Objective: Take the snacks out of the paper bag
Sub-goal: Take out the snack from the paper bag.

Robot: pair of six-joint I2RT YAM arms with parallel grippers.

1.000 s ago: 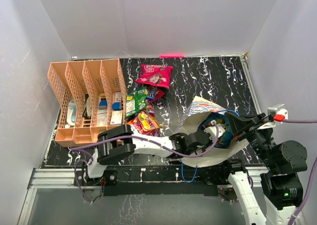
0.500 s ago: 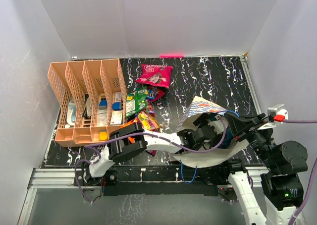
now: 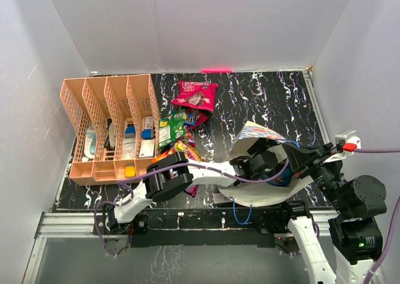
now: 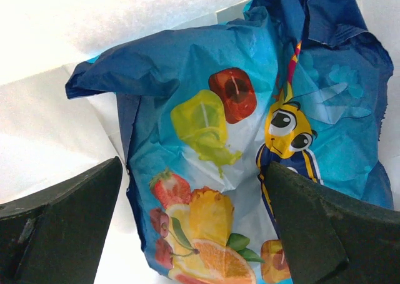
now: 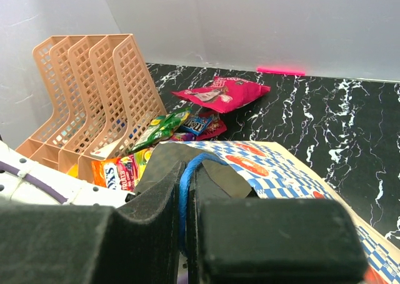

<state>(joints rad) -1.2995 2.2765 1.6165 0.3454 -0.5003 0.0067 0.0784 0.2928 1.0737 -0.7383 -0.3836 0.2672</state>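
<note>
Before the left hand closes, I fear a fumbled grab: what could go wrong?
The left hand is open astride the crumpled blue packet; it may pinch only a loose fold, or the paper bag beneath. The right hand grips just the thin blue cord, so pulling could drag the bag or strain the cord.

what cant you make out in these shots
- Any packets under the crumpled blue fruit-print snack packet: it fills the left wrist view; from the top the left arm covers much of the checkered paper bag's mouth.
- Its lower edge: cut off by that frame.
- Small items in the peach-orange plastic rack: too small from the top, behind lattice in the right wrist view.
</note>
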